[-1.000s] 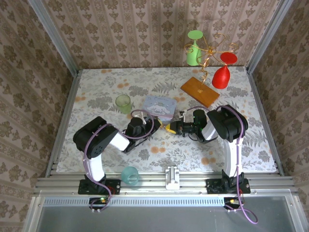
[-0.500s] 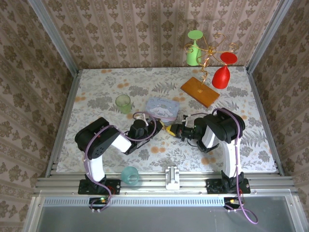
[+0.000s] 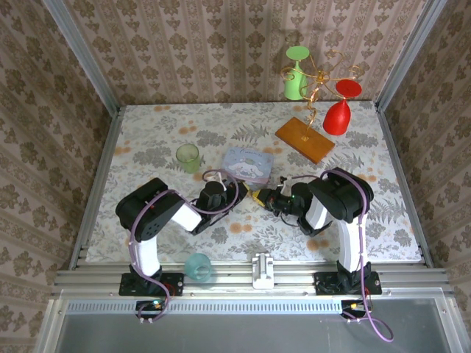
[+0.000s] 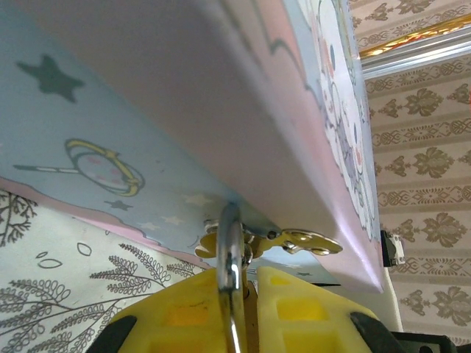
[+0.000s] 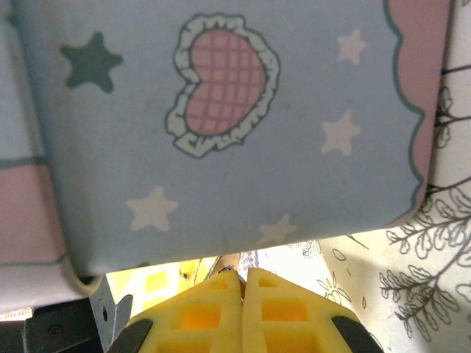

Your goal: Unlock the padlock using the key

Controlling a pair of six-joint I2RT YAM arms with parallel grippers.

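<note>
Now: left tool (image 4: 239,278) pinched shut on thin shackle of padlock (image 4: 229,234), right against edge of pale blue box (image 4: 184,110) on bench (image 3: 353,220). Right tool (image 5: 243,283) fully closed, nose to nose with left; anything pinched, cannot tell.

I saw right gripper (image 5: 243,273) at bottom centre, its yellow fingers pressed flat together. Pale blue box (image 5: 221,162) sat close above tips, printed with frilled pink checked heart (image 5: 224,82), dark star (image 5: 91,62) and white stars, with pink band (image 5: 26,213) on left. Small tan bit (image 5: 227,260) showed at tips; I couldn't identify it. Floral tablecloth (image 5: 419,287) lay at right. Second yellow part (image 5: 156,283) sat beyond, lower left.
</note>
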